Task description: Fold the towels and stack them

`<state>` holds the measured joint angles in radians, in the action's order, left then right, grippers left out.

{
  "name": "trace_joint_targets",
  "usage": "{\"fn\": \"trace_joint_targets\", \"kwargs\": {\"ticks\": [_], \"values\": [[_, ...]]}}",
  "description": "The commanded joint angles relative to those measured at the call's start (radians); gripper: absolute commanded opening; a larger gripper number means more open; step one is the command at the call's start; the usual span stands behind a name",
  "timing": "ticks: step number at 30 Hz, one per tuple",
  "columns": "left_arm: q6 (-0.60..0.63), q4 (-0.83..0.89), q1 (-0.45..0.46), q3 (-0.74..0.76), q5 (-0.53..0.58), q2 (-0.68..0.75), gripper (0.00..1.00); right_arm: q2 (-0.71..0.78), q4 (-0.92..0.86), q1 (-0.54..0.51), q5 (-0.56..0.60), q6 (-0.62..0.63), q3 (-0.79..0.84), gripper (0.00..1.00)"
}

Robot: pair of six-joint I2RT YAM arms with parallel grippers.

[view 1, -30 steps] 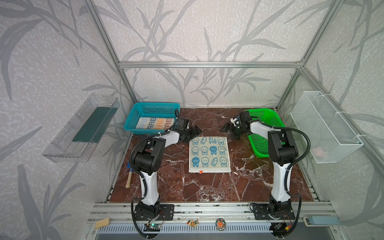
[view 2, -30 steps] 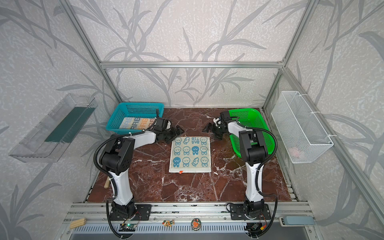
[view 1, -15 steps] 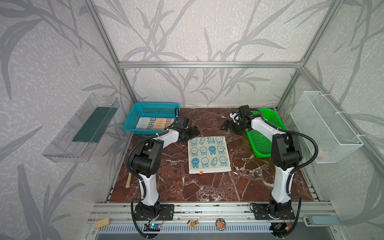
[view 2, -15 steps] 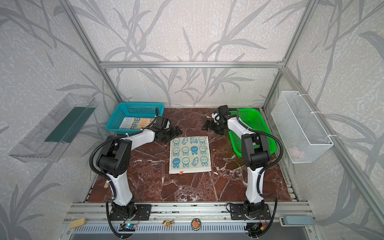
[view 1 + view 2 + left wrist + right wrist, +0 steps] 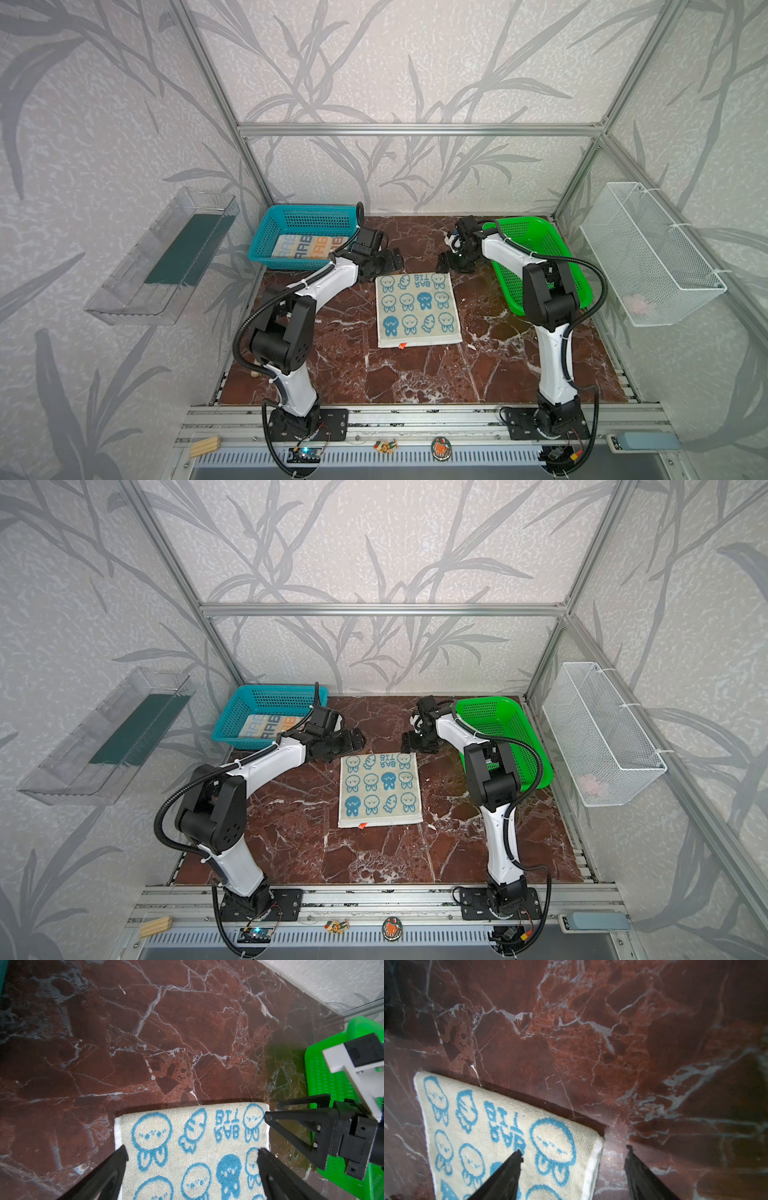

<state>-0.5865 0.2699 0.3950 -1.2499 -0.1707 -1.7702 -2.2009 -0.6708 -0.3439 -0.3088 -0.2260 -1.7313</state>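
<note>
A cream terry towel (image 5: 417, 309) lies flat in the middle of the surface (image 5: 415, 374), a glossy red-brown marble slab threaded with white veins. The towel is nearly square and nubby in the pile. It is printed with round-headed blue bunnies, a carrot and blocky letters, and has a plain white hem down its sides and a small red tag at the near edge.

The left fingers (image 5: 108, 1172), black tapered plastic wedges, are spread wide at the towel's far left corner. The right fingers (image 5: 506, 1172) are parted too, a little less. One tip is over the far right corner and the other over bare marble beside it. Whether either pair touches the cloth I cannot tell, and neither holds anything.

A striped towel (image 5: 309, 249) with chunky blue and orange lettering lies in a teal plastic lattice basket (image 5: 307, 218) at the back left. A bright green basket (image 5: 536, 245) of the same perforated make sits at the back right.
</note>
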Motion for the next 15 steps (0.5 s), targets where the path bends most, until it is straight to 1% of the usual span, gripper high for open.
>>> {"fn": "trace_joint_targets", "kwargs": {"ticks": [1,7,11,15], "values": [[0.057,0.032,0.027,0.023,0.074,0.054,0.99,-0.031,-0.044,-0.003,0.050,0.045,-0.031,0.73],[0.113,0.032,0.072,0.043,0.124,0.090,0.99,-0.082,-0.078,-0.003,0.090,0.077,-0.077,0.61],[0.146,0.035,0.095,0.055,0.159,0.114,0.99,-0.102,-0.081,-0.003,0.088,0.083,-0.091,0.56],[0.166,0.029,0.103,0.071,0.191,0.130,0.99,-0.124,-0.097,-0.007,0.089,0.093,-0.106,0.47]]}}
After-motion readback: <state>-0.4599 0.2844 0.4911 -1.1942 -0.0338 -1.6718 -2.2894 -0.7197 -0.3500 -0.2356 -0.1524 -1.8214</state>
